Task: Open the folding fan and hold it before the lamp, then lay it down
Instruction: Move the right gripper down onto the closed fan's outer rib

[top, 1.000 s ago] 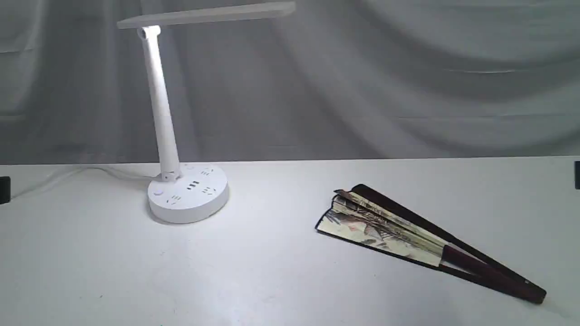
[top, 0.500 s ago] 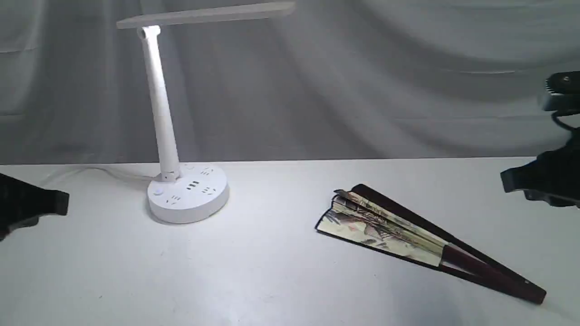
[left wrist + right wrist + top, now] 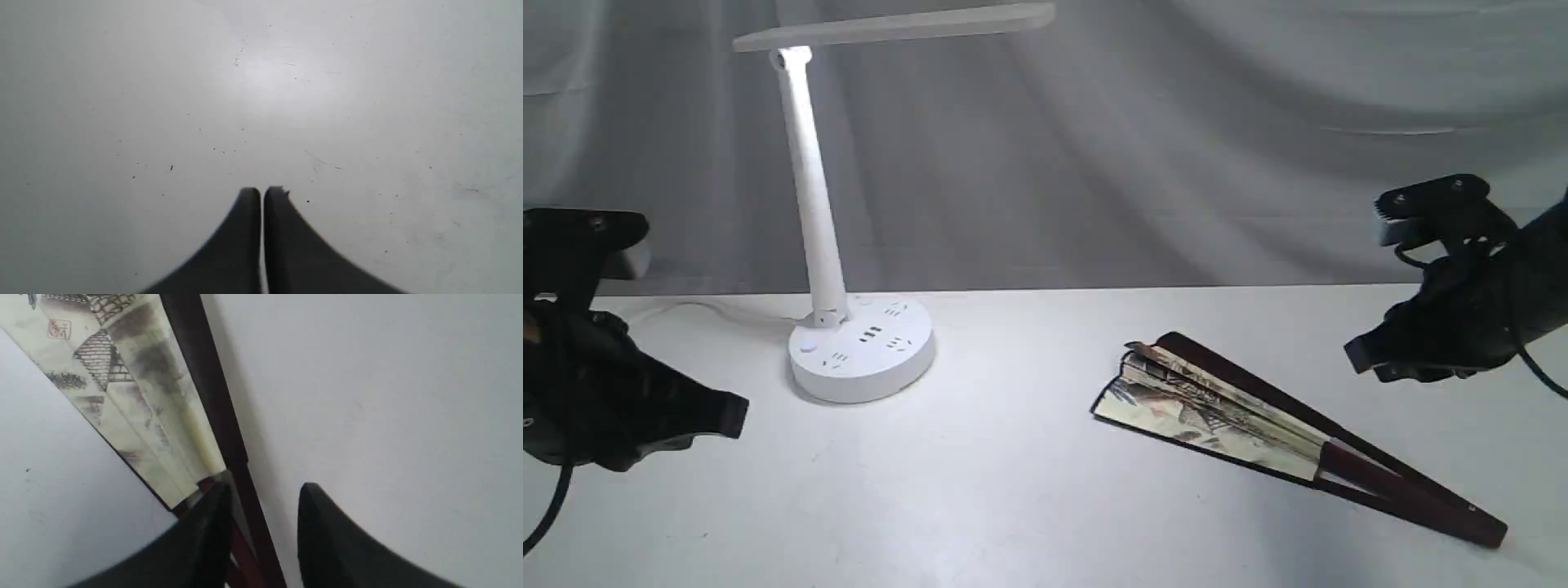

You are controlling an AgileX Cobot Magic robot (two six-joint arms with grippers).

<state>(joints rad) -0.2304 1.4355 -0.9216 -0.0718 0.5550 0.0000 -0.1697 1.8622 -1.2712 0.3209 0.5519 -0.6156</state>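
Findings, both hands.

My left gripper [image 3: 262, 192]: jaws pressed together, nothing between them. It hangs above bare white table [image 3: 1013, 490], in front of the lamp [image 3: 821, 237] and on its outer side, well apart from the fan.

My right gripper [image 3: 1360, 359]: jaws apart, nothing clamped. It is held clear above the table on the right side, not touching anything.

The folding fan [image 3: 1258, 425] lies flat on the table, right of centre, only partly spread. Its painted cream leaf points toward the lamp side. Its dark maroon ribs taper to the pivot end at the near right.

Fan relative to my right hand: in the exterior view the fan lies below and in front of the gripper, the rib section nearest to it. In the right wrist view one dark guard stick runs beneath the gap between my fingers. The lower edge of the paper leaf sits just beside one fingertip [image 3: 220, 494]. I note no contact.

The lamp stands upright on the left half of the table, round base down, light bar level overhead. It is well apart from the fan.
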